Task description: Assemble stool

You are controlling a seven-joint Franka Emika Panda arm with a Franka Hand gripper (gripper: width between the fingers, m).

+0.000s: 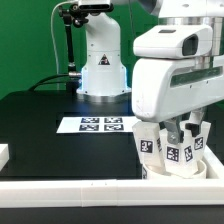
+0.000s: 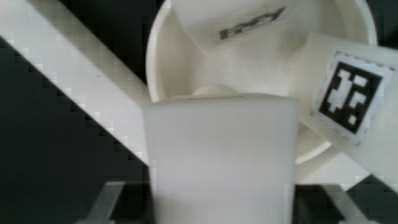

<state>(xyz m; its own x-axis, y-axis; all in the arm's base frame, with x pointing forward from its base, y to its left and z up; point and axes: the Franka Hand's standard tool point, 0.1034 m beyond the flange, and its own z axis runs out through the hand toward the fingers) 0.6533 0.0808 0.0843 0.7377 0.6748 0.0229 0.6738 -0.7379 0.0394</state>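
My gripper (image 1: 180, 138) hangs low at the exterior view's right, over a cluster of white stool parts. In the wrist view a plain white blocky leg (image 2: 217, 150) stands between the two grey fingers (image 2: 114, 203), and the gripper (image 2: 217, 205) is closing on it. Behind that leg lies the round disc seat (image 2: 205, 50), flat. Another leg with a black-and-white tag (image 2: 356, 85) rests against the seat. In the exterior view, tagged legs (image 1: 150, 148) stand close around the fingers, and the seat (image 1: 185, 170) is mostly hidden below them.
The marker board (image 1: 97, 124) lies flat mid-table. The robot base (image 1: 103, 60) stands behind it. A long white border rail (image 1: 90, 190) runs along the front edge and slants across the wrist view as a white rail (image 2: 63, 60). A small white piece (image 1: 3, 153) sits at the left.
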